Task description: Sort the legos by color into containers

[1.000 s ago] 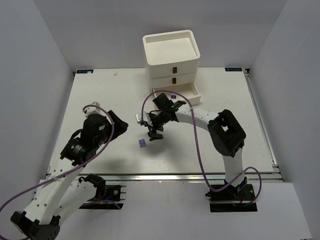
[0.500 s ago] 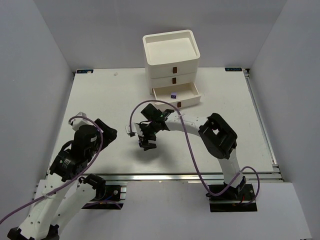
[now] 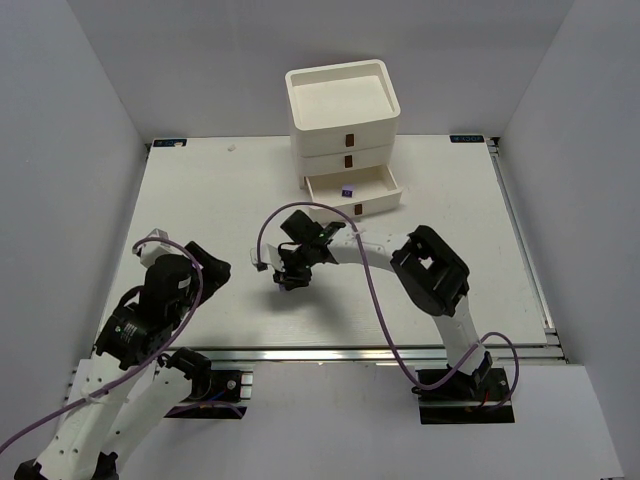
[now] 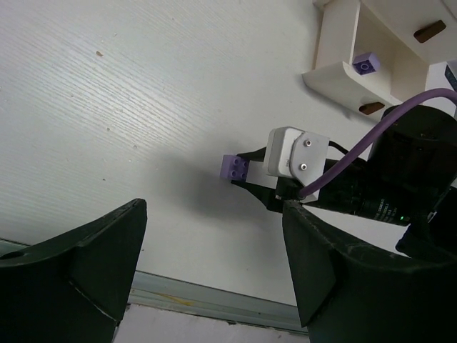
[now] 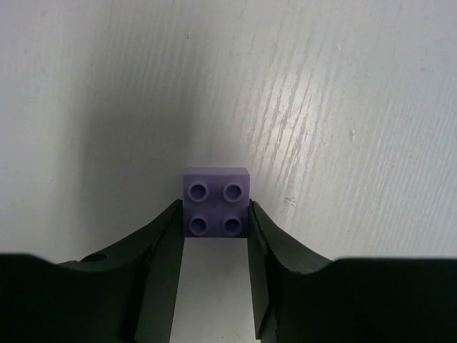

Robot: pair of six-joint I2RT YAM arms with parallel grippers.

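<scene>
1. Where the right end effector [image 5: 215, 214] comes down to the worktop [image 5: 335, 100], its two black fingers [image 5: 161, 250] press against opposite sides of a light purple lego [image 5: 216, 191]. It is closed on that brick, with only the brick's width left between the fingers.
2. That purple lego is square, with four studs facing up, and lies flat on the white surface. Its far half sticks out beyond the fingertips.
3. Seen from the left wrist, the same brick [image 4: 234, 168] shows at the tip of the right end effector, beside a small white camera block [image 4: 296, 153] and a purple cable [image 4: 385, 136].
4. From above, the right arm [image 3: 435, 270] reaches leftward across the near middle of the worktop and bends down to the grasp point [image 3: 288, 278]. The cable loops over it.
5. The left end effector [image 4: 214, 209] stands wide open with nothing between its fingers. From above it sits at the near left of the worktop [image 3: 205, 265], well apart from the brick and pointing toward it.
6. A white chest [image 3: 320, 140] stands at the far middle of the worktop, with a recessed tray on top.
7. Its two upper drawers [image 3: 370, 150] are shut, each with a small dark brown pull.
8. The bottom drawer [image 3: 378, 203] is pulled out toward the arms.
9. Inside that drawer lies a second purple lego [image 3: 346, 190], near the middle of the drawer floor.
</scene>
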